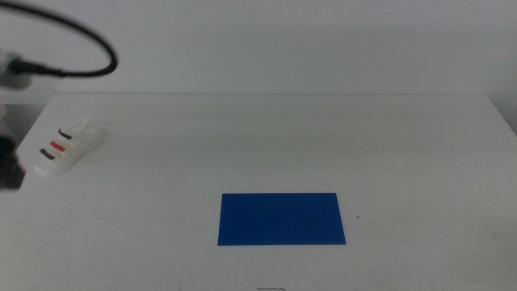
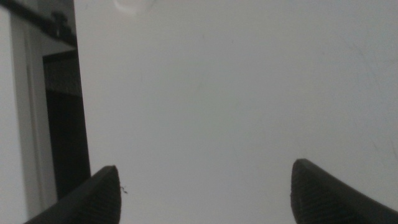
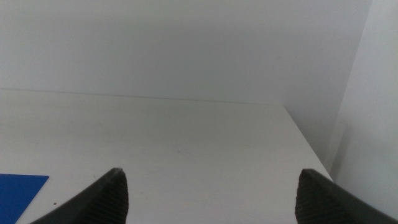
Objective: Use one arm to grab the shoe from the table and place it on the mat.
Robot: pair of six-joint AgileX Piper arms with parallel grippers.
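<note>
Nearest to me in the middle view, the mat (image 1: 281,218) lies flat on the table (image 1: 323,145), a plain royal-blue rectangle with no print or lettering that I can read. My right wrist camera catches only its corner (image 3: 18,193); the right gripper (image 3: 211,196) has its jaws spread wide over bare tabletop near the table's right edge, and holds nothing.

Farther back and well to the left of the mat, the shoe (image 1: 66,147) sits on the table close to its left edge: white, chunky, with black and red straps across the top. I can make out no brand or label on it; it is too small.

The left arm (image 1: 10,158) shows at the left border, just beside the shoe, with its black cable (image 1: 81,36) looping above. On its wrist camera, the left gripper (image 2: 205,190) is spread wide, empty, over white surface at the table's edge.
</note>
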